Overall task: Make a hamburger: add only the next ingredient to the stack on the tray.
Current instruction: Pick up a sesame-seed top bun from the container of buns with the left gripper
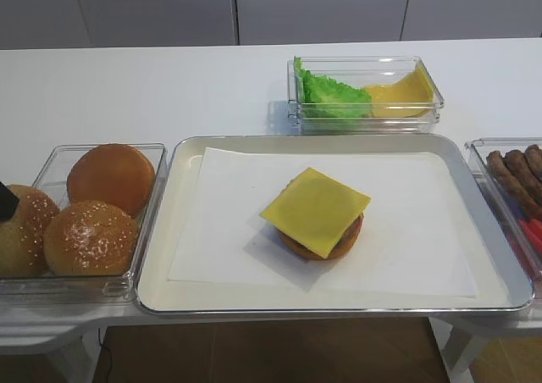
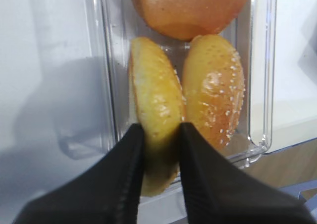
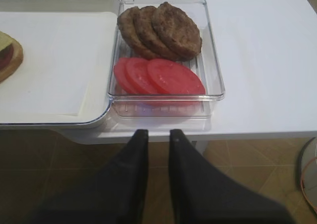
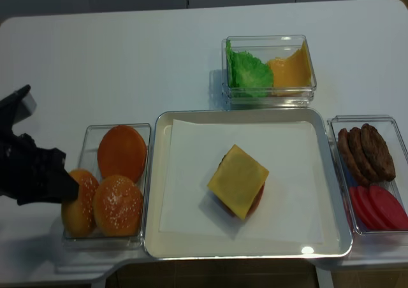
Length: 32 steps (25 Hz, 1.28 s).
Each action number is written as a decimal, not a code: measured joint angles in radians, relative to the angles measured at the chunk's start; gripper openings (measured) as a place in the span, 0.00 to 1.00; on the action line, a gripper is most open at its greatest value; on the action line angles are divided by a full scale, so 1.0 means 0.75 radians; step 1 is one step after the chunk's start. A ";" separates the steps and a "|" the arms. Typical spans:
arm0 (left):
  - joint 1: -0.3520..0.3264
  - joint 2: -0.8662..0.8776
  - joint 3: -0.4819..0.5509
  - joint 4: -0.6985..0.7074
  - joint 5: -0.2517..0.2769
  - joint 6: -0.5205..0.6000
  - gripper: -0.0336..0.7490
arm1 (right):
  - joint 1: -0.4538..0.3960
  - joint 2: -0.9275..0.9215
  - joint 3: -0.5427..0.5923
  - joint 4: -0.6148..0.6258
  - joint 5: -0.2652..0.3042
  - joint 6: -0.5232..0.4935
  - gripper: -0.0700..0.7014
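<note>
In the left wrist view, my left gripper (image 2: pixel 158 130) is shut on a sesame-seeded bun top (image 2: pixel 153 95), which stands on edge with a black finger pressed to each side. It is still inside the clear bun bin (image 4: pixel 86 135), at its left end (image 1: pixel 21 230). A second seeded bun top (image 2: pixel 215 90) leans against it on the right. The stack (image 1: pixel 315 209), topped by a square yellow cheese slice, sits mid-tray on white paper. The silver tray (image 1: pixel 339 302) lies right of the bin. My right gripper (image 3: pixel 158 132) hangs open and empty off the table's front edge.
A smooth seedless bun (image 1: pixel 110 178) fills the far end of the bun bin. A bin of lettuce and cheese slices (image 1: pixel 364 95) stands behind the tray. A bin of patties and tomato slices (image 3: pixel 163 55) sits right of the tray.
</note>
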 joint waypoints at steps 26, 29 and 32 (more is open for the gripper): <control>0.000 -0.032 -0.270 -0.197 0.058 0.049 0.21 | 0.000 0.000 0.000 0.000 0.000 0.005 0.24; 0.000 -0.032 -0.277 -0.305 0.058 0.086 0.21 | 0.000 0.000 0.000 0.000 0.000 0.011 0.24; -0.021 -0.032 -0.279 -0.374 0.058 0.098 0.21 | 0.000 0.000 0.000 0.000 0.000 0.008 0.23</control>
